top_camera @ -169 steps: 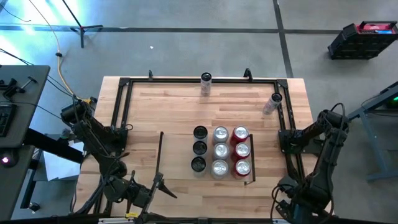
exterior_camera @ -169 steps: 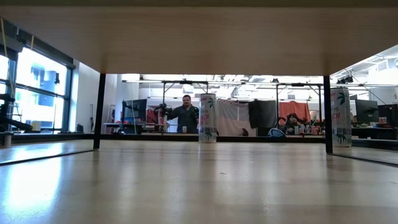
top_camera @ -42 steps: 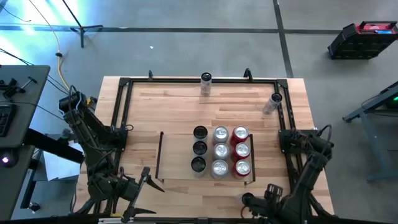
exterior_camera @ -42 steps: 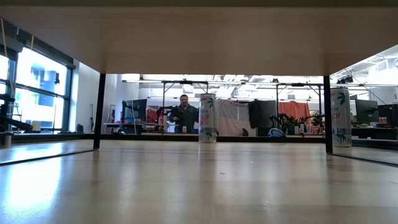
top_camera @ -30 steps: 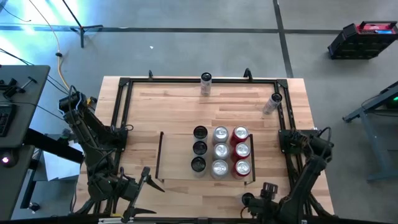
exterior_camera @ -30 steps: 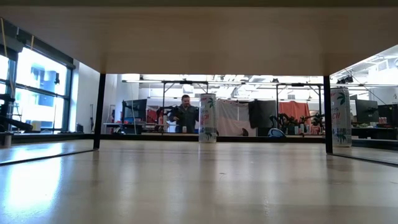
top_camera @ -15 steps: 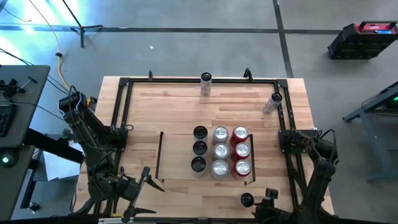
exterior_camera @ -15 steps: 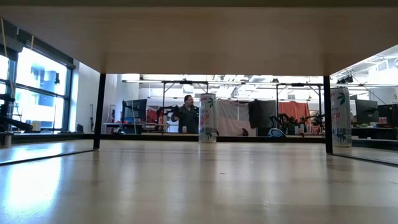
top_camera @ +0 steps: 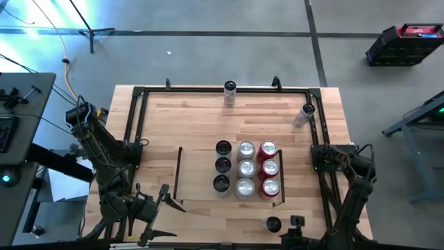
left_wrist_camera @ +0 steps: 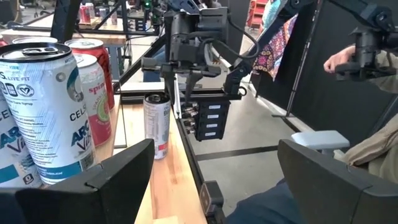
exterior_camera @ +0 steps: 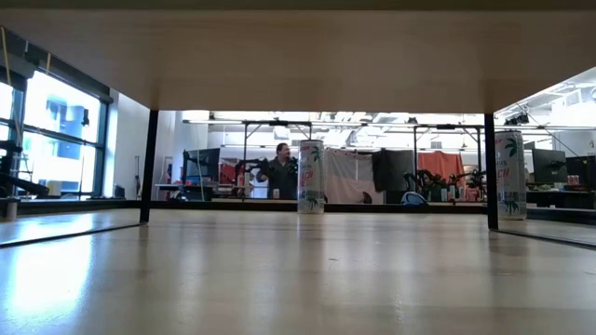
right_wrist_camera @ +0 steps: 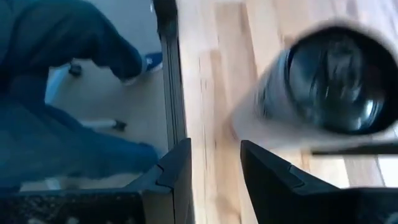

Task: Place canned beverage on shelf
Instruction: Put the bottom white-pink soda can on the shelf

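Right arm is folded low at the front right corner of the worktop (top_camera: pixel 159 139), wrist bent so the right tool (top_camera: pixel 294 222) points down at the wood. Its fingers (right_wrist_camera: pixel 177 180) sit close together with a narrow gap, and only bare wood shows between them, so it's gripping nothing. The black-topped can (top_camera: pixel 273 224) stands upright just beside that tool, near the front edge. I can't tell whether they actually touch.

Left arm is parked at the front left corner, with the left tool (top_camera: pixel 163 203) held high and aimed across the worktop. Its fingers (left_wrist_camera: pixel 87 180) are spread wide and released.

That can is outside the shelf (top_camera: pixel 198 173), just in front of its right rail. From the left wrist view it has a silver body with a red band at the bottom (the print is too small to read).

The shelf holds nine cans in three rows of three: a black-topped column (top_camera: pixel 222 165), a silver column (top_camera: pixel 246 168) and a red column (top_camera: pixel 269 167). The left strip of the bay is bare wood.

Two slim cans stand at the back, one (top_camera: pixel 229 94) at the far rail and one (top_camera: pixel 304 114) by the right rail. A person (exterior_camera: pixel 282 172) is in the room behind.
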Robot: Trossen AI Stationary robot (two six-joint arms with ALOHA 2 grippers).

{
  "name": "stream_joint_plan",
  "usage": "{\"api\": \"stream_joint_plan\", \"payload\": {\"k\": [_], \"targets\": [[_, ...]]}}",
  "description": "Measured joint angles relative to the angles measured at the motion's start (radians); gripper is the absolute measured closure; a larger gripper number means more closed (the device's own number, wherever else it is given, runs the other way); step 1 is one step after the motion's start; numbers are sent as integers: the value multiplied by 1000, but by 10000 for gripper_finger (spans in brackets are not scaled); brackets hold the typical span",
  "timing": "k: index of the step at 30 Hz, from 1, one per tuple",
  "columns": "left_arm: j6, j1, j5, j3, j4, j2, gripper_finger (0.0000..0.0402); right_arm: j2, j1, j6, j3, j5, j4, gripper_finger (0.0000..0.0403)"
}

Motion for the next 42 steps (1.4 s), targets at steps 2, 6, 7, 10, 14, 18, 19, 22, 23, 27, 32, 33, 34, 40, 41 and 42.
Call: {"api": "stream_joint_plan", "payload": {"k": [2, 6, 7, 10, 14, 18, 19, 22, 23, 27, 32, 33, 34, 40, 41, 42], "targets": [[0, 0, 0, 0, 1, 1, 71, 0, 10, 26, 0, -23, -34, 281], [28, 2, 1, 0, 50, 33, 71, 3, 19, 112, 0, 4, -152, 281], [39, 1, 1, 0, 67, 45, 71, 7, 18, 131, 0, 18, -172, 281], [62, 1, 2, 0, 107, 76, 71, 12, 10, 134, 0, 51, -186, 281], [45, 1, 2, 0, 107, 95, 71, 32, 7, 132, 0, 58, -180, 281], [35, 1, 2, 0, 108, 109, 71, 61, 3, 112, 0, 57, -135, 281], [35, 1, 2, 0, 114, 113, 71, 65, 2, 105, 0, 57, -116, 281], [35, 1, 1, 0, 130, 130, 71, 67, -6, 70, 0, 78, -56, 281], [35, 2, 1, 0, 131, 137, 71, 67, -10, 61, 0, 92, -37, 281], [33, 10, 2, 0, 129, 170, 71, 68, -23, -10, 0, 138, 53, 281], [9, 26, 6, 0, 130, 195, 71, 65, -24, -25, 0, -22, 55, 281], [9, 26, 6, 0, 130, 196, 71, 65, -23, -10, 0, -47, 35, 281], [9, 28, 6, 0, 130, 196, 71, 65, -19, 7, 0, -66, 4, 281], [-31, 42, 13, 0, 123, 196, 71, 67, -14, 140, -41, 9, -137, 281], [-39, 47, 22, 0, 117, 196, 71, 67, -17, 142, -52, 18, -126, 281], [-46, 50, 35, 0, 114, 196, 71, 67, -19, 140, -66, 27, -108, 281]]}}
